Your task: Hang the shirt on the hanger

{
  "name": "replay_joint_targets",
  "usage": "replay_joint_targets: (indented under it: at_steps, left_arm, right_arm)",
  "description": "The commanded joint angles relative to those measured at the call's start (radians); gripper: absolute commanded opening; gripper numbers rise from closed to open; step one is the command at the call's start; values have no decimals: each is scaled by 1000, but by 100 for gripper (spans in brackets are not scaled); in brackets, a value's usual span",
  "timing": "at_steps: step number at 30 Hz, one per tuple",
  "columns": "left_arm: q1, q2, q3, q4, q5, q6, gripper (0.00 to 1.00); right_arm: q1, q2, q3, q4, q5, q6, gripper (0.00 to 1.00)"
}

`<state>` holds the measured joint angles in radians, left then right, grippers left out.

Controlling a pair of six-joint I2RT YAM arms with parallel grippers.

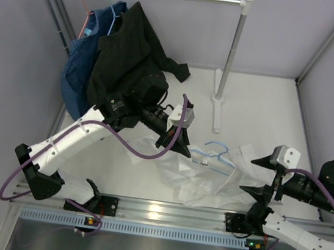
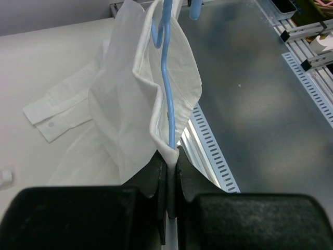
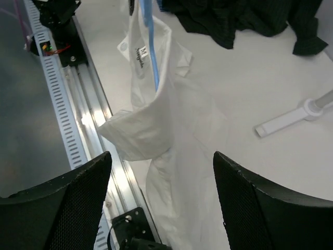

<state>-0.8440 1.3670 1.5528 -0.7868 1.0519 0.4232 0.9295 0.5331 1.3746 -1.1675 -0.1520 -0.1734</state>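
Our left fingers (image 2: 151, 179) are clenching the light-blue hanger (image 2: 167, 94) along with a fold of the white shirt (image 2: 125, 120). Our right fingers (image 3: 78, 200) are hanging released and empty. We are risking the thin collar sliding off the wire when lifting. The wrinkled shirt is sprawling across the bench (image 1: 261, 113) near its front edge.
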Motion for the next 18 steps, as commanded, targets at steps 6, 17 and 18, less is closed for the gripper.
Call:
replay_joint_targets:
  at_steps: [6,17,18]
  left_arm:
    - [3,-51,59,3,146,43,0]
    - [3,-81,24,3,142,42,0]
    - [3,-83,21,3,138,42,0]
  right_arm:
    - [26,100,-78,61,-204,-75,67]
    - [28,47,-187,410,-150,-38,63]
    - [28,50,-189,413,-143,-35,62]
